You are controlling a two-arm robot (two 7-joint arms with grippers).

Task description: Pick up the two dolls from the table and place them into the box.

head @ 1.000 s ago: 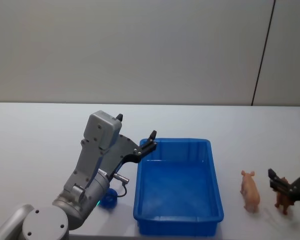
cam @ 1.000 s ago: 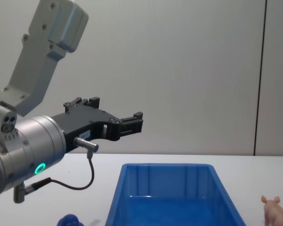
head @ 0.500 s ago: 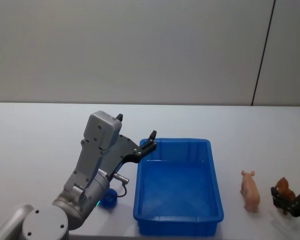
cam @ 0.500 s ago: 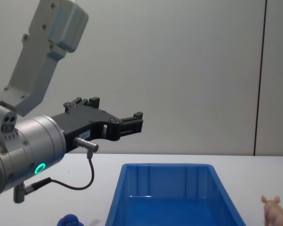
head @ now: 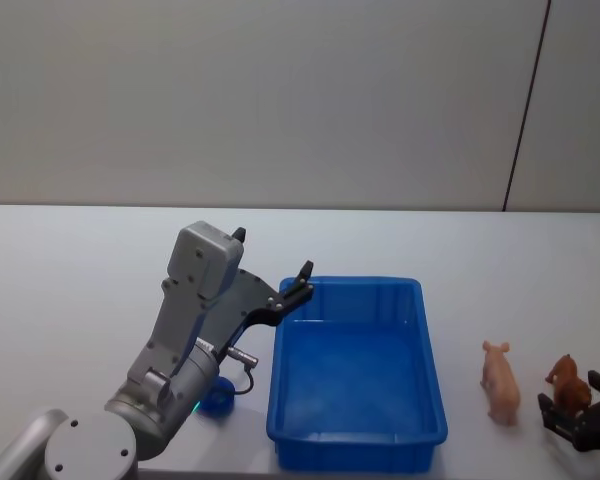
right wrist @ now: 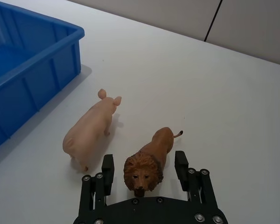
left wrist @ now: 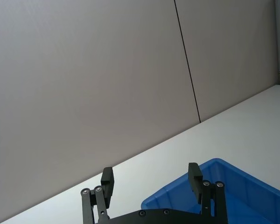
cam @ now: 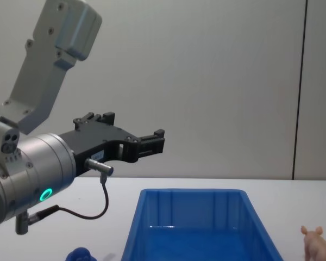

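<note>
Zero inside box [head: 352, 283]; right claw [right wrist: 144, 160], wide, has shifted astride lion [right wrist: 154, 148] beside pig [right wrist: 90, 129], ready to grasp; left claw [left wrist: 150, 172] wide near box.

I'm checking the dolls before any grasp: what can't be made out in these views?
- Dark blue doll: head view, mostly behind the left arm; chest view, cut by the bottom edge.
- Pink pig: chest view, cut off at the lower right corner.
- Right gripper: head view, partly cut by the lower right corner.
</note>
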